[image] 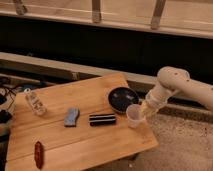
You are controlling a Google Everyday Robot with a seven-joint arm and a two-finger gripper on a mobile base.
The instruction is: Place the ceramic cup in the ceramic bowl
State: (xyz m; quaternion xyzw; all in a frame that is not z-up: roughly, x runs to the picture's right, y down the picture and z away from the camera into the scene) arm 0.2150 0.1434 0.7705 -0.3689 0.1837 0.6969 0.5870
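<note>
The small white ceramic cup point(133, 115) is near the right edge of the wooden table point(55, 145), just in front of and right of the dark, glossy ceramic bowl point(122, 98). My gripper point(142, 111) comes in from the right on a white arm point(175, 85) and is at the cup's right side, apparently holding it. The cup stands upright, outside the bowl, close to its front rim.
A black rectangular bar point(102, 119) lies left of the cup. A grey-blue block point(71, 116) is further left. A clear ridged container point(36, 102) stands at the far left. A red object point(38, 154) lies near the front left edge. Gravel floor is at right.
</note>
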